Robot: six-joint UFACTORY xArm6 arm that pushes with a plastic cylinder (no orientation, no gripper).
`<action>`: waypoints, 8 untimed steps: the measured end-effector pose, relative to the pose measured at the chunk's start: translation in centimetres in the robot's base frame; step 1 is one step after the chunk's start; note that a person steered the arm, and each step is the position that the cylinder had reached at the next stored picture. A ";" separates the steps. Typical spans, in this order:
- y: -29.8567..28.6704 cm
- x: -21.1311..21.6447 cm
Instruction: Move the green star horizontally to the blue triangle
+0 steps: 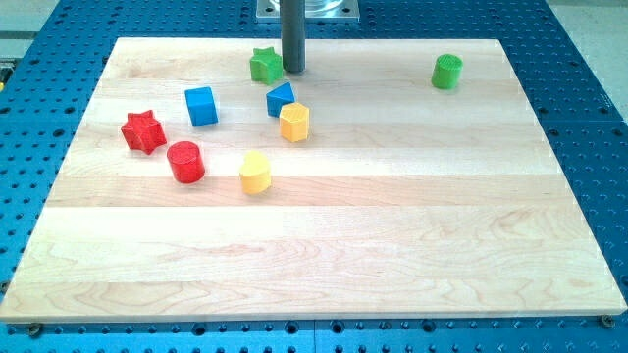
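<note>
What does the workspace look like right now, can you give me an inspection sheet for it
Surface: pale wooden board on a blue perforated table.
Job's things: green star near the view's top edge; blue triangle just below it, slightly to the view's right, apart.
Clutter: yellow hexagon touching the blue triangle; blue cube; red star; red cylinder; yellow block; green cylinder at the view's top right.
Hand: none; my tip sits against the green star's right side.
Cables: nothing seen.
Surroundings: grey metal mount at the view's top.
</note>
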State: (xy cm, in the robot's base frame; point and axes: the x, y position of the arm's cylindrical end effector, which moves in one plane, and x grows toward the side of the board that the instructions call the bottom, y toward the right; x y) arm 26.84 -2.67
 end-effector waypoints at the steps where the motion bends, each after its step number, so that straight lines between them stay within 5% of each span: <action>1: -0.7 -1.2; 2: -1.8 -4.8; 4: -9.0 4.6; 8: -4.7 2.2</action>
State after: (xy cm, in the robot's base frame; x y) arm 29.01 -7.41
